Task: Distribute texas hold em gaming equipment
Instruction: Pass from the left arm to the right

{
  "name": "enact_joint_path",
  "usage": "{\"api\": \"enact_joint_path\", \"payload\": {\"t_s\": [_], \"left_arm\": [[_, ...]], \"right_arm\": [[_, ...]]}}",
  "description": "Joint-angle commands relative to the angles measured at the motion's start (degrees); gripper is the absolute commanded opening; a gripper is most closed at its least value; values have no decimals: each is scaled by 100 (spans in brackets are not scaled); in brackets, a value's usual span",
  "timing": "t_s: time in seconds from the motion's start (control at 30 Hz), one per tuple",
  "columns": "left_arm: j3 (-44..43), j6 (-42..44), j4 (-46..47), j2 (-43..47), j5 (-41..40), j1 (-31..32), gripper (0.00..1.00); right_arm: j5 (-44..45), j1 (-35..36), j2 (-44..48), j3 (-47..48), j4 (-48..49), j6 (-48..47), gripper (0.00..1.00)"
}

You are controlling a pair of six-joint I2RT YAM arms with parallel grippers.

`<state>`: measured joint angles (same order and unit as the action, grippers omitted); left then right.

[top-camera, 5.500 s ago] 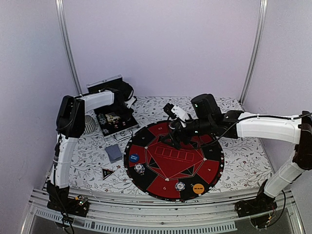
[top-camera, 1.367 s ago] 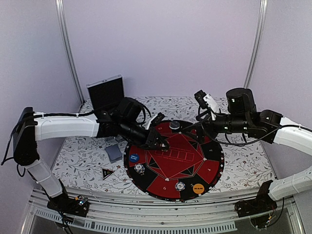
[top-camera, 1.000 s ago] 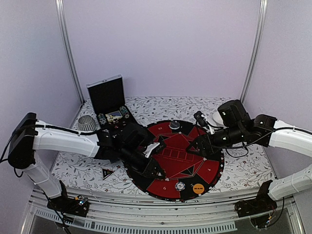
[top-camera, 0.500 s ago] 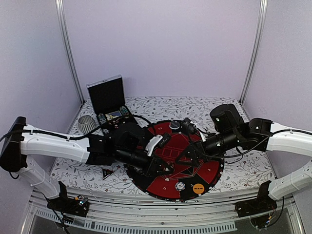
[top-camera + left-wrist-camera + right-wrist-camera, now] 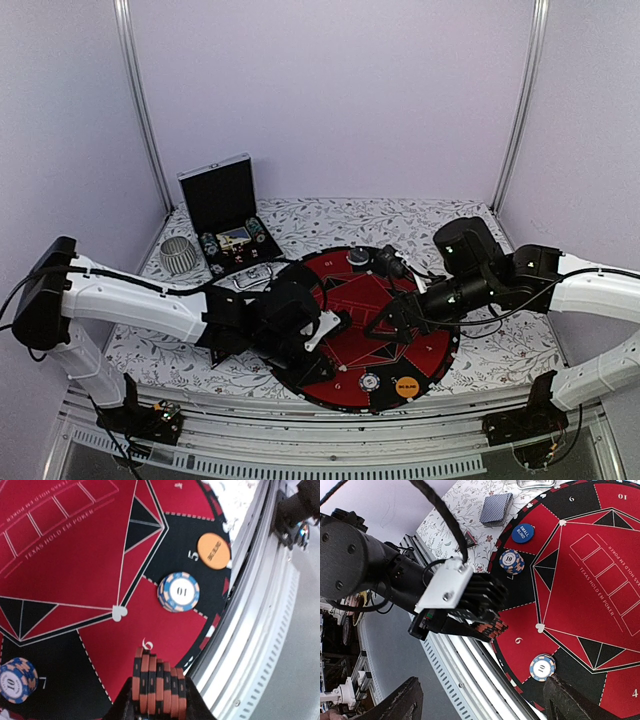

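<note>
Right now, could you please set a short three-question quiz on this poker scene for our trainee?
1. True or false: the left gripper is shut on a stack of orange-and-black chips.
2. Fill in the blank: the right gripper is ____.
3. Pick one. The deck of cards lies: A, on the mat; B, on the tablecloth beside the mat; C, in the right gripper.

Key: 1 true; 2 open; 3 B.
</note>
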<state>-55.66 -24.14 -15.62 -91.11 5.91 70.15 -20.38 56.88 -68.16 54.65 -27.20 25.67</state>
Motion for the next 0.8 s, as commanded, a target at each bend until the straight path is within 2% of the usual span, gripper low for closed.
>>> {"api": "enact_joint_path", "payload": {"t_s": [0.0, 0.13, 0.3, 0.5, 0.77], "left_arm": [[-432, 578, -812, -540, -1, 141, 0], [-1050, 469, -1393, -1169, -956, 227, 0], [-1522, 647, -1676, -1797, -1281, 442, 1], [-1457, 775, -1597, -2103, -941, 431, 24], [-1366, 845, -1422, -2097, -644, 297, 37]], "right_arm": [[164, -2, 39, -81, -140, -86, 85], [128, -2, 131, -97, -136, -89, 86], [217, -6, 308, -160, -169, -89, 86], [269, -6, 424, -207, -210, -87, 87], [285, -8, 453, -146, -223, -123, 89]]}}
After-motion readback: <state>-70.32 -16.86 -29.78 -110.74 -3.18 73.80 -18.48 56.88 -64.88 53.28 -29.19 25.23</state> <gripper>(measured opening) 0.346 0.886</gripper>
